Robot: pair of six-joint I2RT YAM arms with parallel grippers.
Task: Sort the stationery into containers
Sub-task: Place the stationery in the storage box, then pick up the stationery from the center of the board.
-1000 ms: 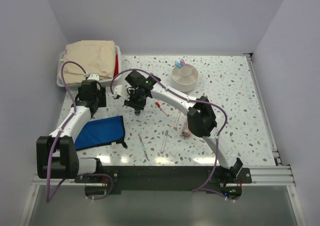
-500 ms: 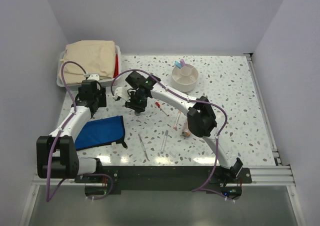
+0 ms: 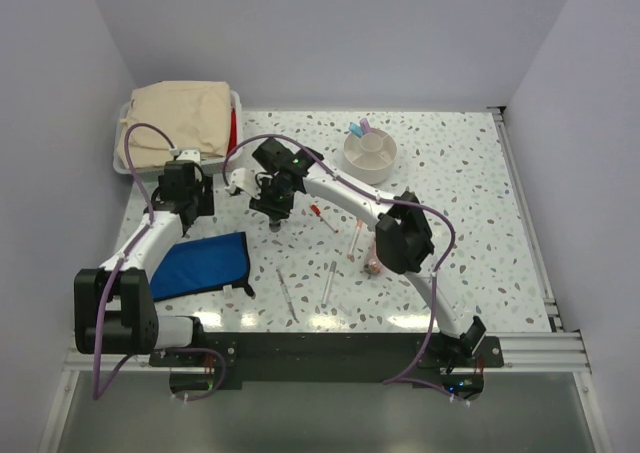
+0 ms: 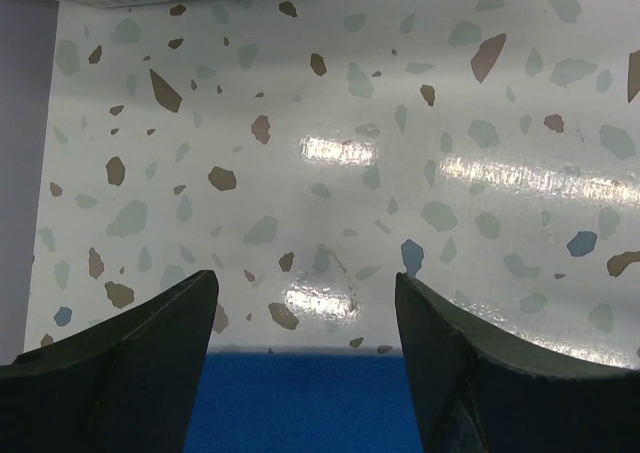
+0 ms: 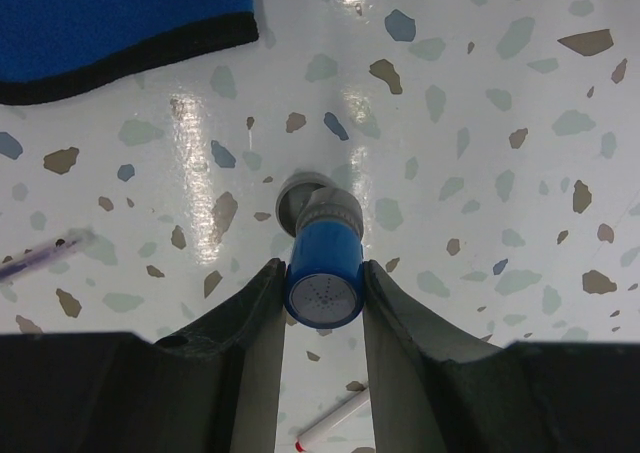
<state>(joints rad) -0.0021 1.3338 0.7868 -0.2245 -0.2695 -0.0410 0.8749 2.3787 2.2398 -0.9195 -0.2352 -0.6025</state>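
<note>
My right gripper is shut on a blue-capped stick, held upright with its grey lower end at the table. A red-tipped white pen lies just to the right of it. Several slim pens and a small pinkish item lie on the table nearer the arm bases. The round white cup at the back has blue- and pink-capped sticks beside it. The white bin at the back left holds a beige cloth. My left gripper is open and empty over the pouch's far edge.
The flat blue pouch lies at the front left. A folded beige cloth fills the bin. A purple pen lies in front of the right gripper. Walls close in at the left, back and right.
My right gripper has shifted very slightly with the blue-capped stick in it. The left arm has barely moved.
</note>
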